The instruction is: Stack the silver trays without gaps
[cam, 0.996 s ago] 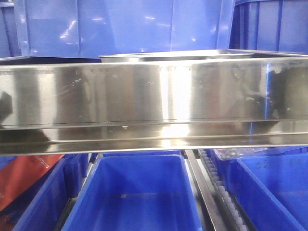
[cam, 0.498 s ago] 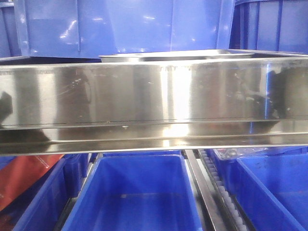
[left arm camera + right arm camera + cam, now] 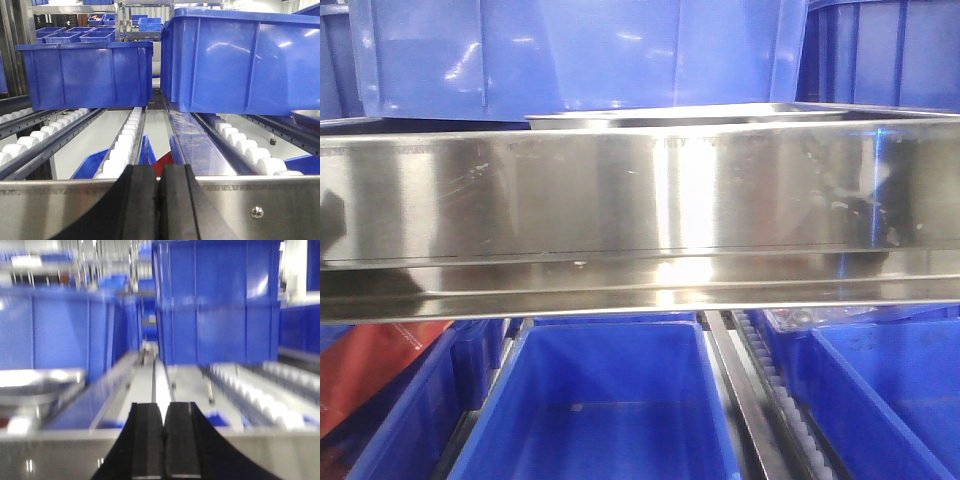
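Toward twelve o'clock in the front view, just above the broad mirror-like steel rail (image 3: pixel 640 200), a shallow, shiny stainless-steel silver tray (image 3: pixel 690 114) showed only as a slim bright rim with a rounded left corner. It lay flat before a deep blue plastic bin (image 3: pixel 570 50). Whether more than one tray sat there could not be told.

At three o'clock in the left wrist view, a sliver of the silver tray (image 3: pixel 306 116) edged in near a large blue bin, beside lanes of white rollers (image 3: pixel 127 135). At nine o'clock in the blurred right wrist view it appeared as a pale, glaring rim (image 3: pixel 37 385).

At six o'clock in each wrist view, the left gripper (image 3: pixel 160 172) and the right gripper (image 3: pixel 162 410) had their black fingers pressed together, holding nothing, over the rail.
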You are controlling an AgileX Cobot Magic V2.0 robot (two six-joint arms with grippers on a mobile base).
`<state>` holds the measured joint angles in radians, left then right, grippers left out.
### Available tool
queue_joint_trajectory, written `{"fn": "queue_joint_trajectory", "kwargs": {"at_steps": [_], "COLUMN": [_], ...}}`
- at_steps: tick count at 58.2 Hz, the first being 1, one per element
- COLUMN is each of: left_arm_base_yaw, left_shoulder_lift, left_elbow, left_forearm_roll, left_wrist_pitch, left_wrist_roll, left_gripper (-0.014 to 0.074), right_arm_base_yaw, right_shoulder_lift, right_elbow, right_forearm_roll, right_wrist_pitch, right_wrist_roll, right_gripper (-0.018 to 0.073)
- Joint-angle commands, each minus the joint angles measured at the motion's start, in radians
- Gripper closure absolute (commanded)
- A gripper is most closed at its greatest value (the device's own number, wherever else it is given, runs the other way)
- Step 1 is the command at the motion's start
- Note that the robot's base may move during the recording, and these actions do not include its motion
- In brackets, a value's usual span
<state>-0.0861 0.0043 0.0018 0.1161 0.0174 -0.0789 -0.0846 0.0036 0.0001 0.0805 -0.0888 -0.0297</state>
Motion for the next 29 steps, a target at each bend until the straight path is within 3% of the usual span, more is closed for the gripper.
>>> {"fn": "queue_joint_trajectory", "kwargs": {"at_steps": [1,7,10,14,24,29], "left_arm_base_yaw": [0.003,0.003,0.003,0.003,0.003,0.003], "left_shoulder_lift": [-0.004,-0.004,-0.004,-0.004,0.012,0.072], "left_elbow": [-0.002,-0.003,-0.045,-0.115,-0.403,-0.524], "left_forearm_roll": [0.002,-0.094,-0.143,-0.161,-0.173,-0.169], "left_wrist_pitch": [-0.08,-0.173,-0.219,-0.187,0.211,0.346], "left_wrist_roll": [0.0,-0.01,-0.01,-0.01,-0.01,-0.002], "left_gripper": [0.0603,0.0603,0.0603,0.0603,0.0603,0.0603], "right_arm_base_yaw": [-0.003,-0.001,-0.001,-0.001,-0.001,-0.001], "right_shoulder_lift": [-0.004,-0.004,-0.004,-0.004,-0.004,-0.004], "right_elbow": [0.0,-0.025,-0.075,-0.134,-0.306,-0.396], "right_forearm_roll": [0.021,0.075,0.108,0.117,0.118,0.114], "right_wrist_pitch": [-0.102,-0.054,0.06,0.221,0.46,0.553], "right_wrist_roll": [0.003,0.003,0.003,0.003,0.003,0.003], "right_gripper": [0.0629,0.0629,0.0629,0.0629,0.0637,0.0637]}}
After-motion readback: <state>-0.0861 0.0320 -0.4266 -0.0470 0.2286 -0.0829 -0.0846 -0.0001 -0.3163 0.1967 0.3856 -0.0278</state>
